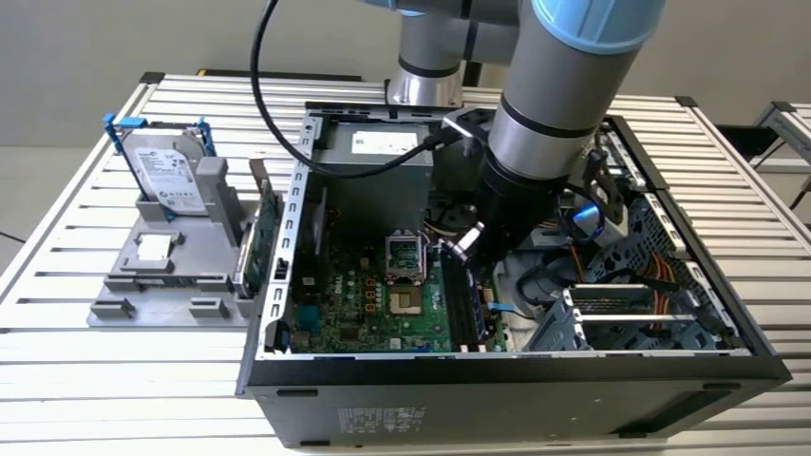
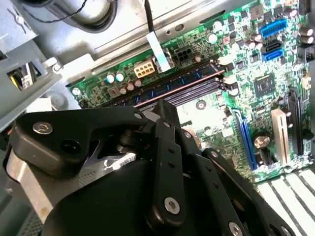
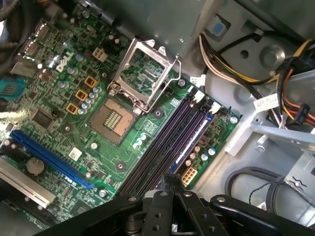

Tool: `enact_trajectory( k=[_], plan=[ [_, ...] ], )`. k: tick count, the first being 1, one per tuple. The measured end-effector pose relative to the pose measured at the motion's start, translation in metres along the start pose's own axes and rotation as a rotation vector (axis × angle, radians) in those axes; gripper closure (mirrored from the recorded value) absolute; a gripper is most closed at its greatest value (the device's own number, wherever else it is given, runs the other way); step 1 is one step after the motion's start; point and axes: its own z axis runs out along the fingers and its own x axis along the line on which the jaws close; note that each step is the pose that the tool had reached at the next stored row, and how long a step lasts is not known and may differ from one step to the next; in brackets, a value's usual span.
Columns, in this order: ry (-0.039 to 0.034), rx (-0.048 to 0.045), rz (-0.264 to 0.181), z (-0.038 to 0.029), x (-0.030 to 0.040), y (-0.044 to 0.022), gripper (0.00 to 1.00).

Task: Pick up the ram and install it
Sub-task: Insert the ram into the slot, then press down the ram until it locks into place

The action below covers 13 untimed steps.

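While the exterior view showed the pincer [image 1: 464,245] low inside the computer case [image 1: 507,375], over what looked like the ram [image 1: 472,299] standing on the motherboard [image 1: 367,304], a skewed push could have jammed it. In the second wrist view the pincer sat just above the memory slots [image 2: 182,84], and I could not tell how far open it was. In the first wrist view, white lettering [image 3: 64,61] on the board stayed unread.

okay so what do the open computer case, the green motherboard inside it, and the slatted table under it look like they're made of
The open black computer case looks like painted sheet metal, bare grey and punched with holes inside. The green motherboard looks like glossy lacquered circuit board carrying plastic slots and metal parts. The pale slatted table looks like ribbed brushed aluminium, though painted steel is possible.
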Motion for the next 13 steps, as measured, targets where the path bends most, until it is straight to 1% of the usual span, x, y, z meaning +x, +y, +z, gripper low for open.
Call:
enact_trajectory(
  k=[13],
  plan=[
    [0.0013, 0.0026, -0.138, 0.0009, -0.0011, 0.0008, 1.0]
  ],
)
